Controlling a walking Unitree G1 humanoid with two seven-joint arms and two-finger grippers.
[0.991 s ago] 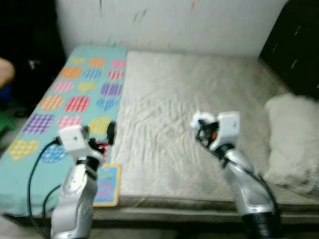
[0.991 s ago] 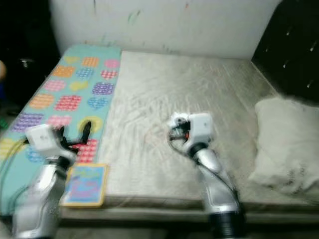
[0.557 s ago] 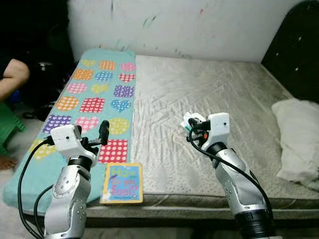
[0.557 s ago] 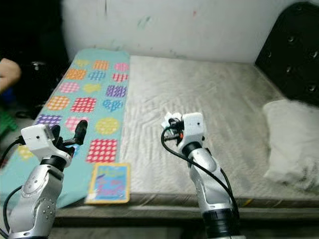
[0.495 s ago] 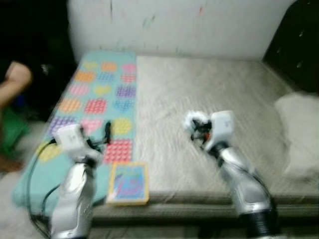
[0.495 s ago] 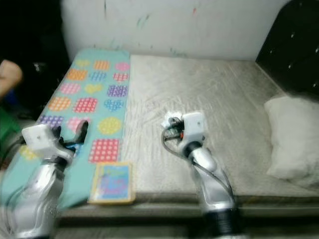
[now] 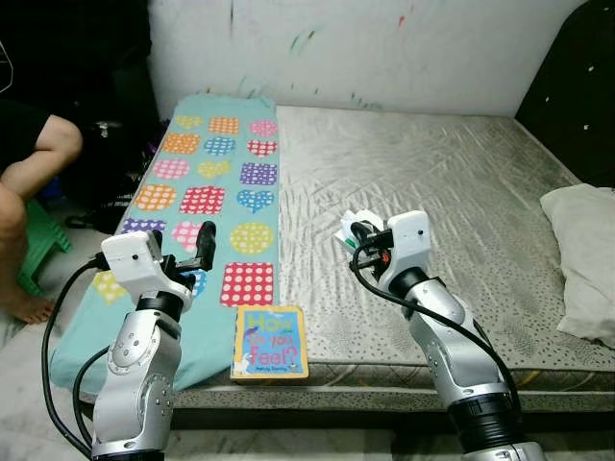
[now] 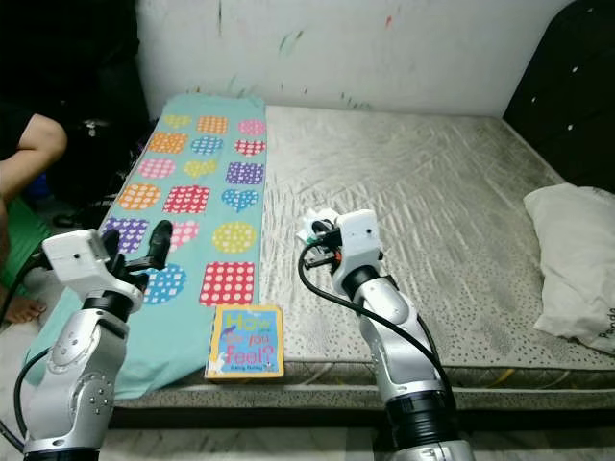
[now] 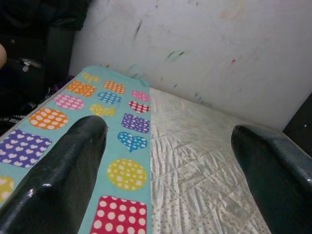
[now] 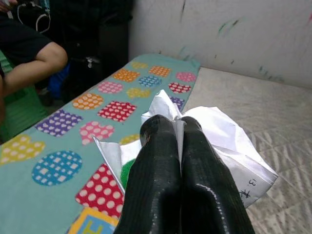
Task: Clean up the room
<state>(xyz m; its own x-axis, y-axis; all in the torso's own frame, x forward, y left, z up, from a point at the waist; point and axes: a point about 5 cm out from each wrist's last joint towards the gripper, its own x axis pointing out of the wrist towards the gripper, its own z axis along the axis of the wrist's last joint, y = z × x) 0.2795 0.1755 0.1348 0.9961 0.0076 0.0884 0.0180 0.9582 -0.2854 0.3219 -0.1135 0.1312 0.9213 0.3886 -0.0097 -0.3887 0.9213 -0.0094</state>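
A crumpled white paper wrapper [image 10: 219,134] with a bit of green in it is pinched in my right gripper [image 7: 354,233], which is shut on it above the middle of the grey mattress [image 7: 442,182]. My left gripper [image 7: 197,252] stands open with nothing between its fingers [image 9: 58,180], held over the front of the teal blanket with coloured patches [image 7: 207,182]. A children's picture book [image 7: 270,342] lies flat at the mattress's front edge, between my two arms.
A white pillow [image 7: 584,254] lies at the right side of the bed, below a dark headboard [image 7: 575,86]. A person's arm and leg [image 7: 29,182] are at the far left beside a green stool [image 7: 34,252]. A marked white wall [image 7: 346,48] backs the bed.
The camera has swung left, so the bed and book shifted right in view and the person's arm and leg came into view. Both arms have moved with the camera.
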